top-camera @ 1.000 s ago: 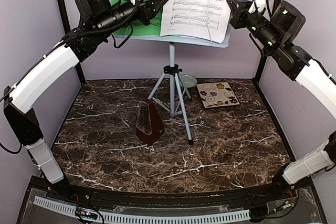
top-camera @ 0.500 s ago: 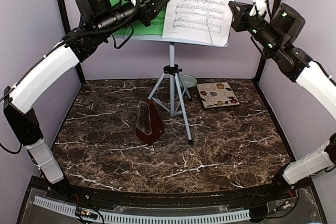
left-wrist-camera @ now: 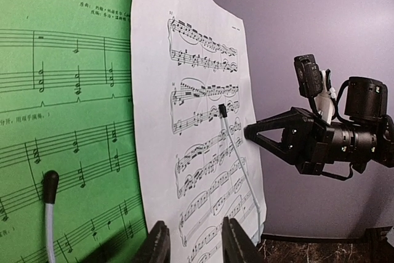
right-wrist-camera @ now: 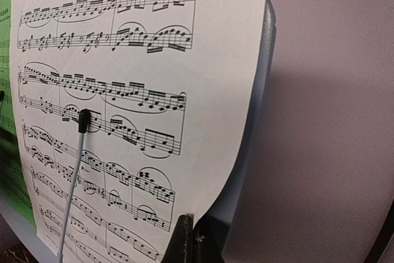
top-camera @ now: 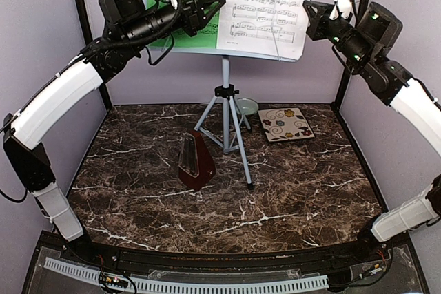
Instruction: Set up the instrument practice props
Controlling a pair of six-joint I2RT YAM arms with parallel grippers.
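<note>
One stand [top-camera: 225, 94] is standing at the back of the tabletop [top-camera: 310, 184], carrying two pages: one green sheet [left-wrist-camera: 68, 121] and one white sheet [top-camera: 265, 5]. One metronome [top-camera: 196, 163] is sitting near its legs. The left tool [left-wrist-camera: 196, 246] is gaping around the white sheet's left edge. The right tool [right-wrist-camera: 189, 239] is pinching shut at its right corner — whether it is gripping the paper, I cannot tell.

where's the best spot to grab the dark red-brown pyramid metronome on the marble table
Probably the narrow upper part of the dark red-brown pyramid metronome, coming straight down from above. It stands upright on the dark marble table and tapers upward, so jaws fit across it there, unlike its wide base. Stay clear of the pale tripod leg just behind it.
</note>
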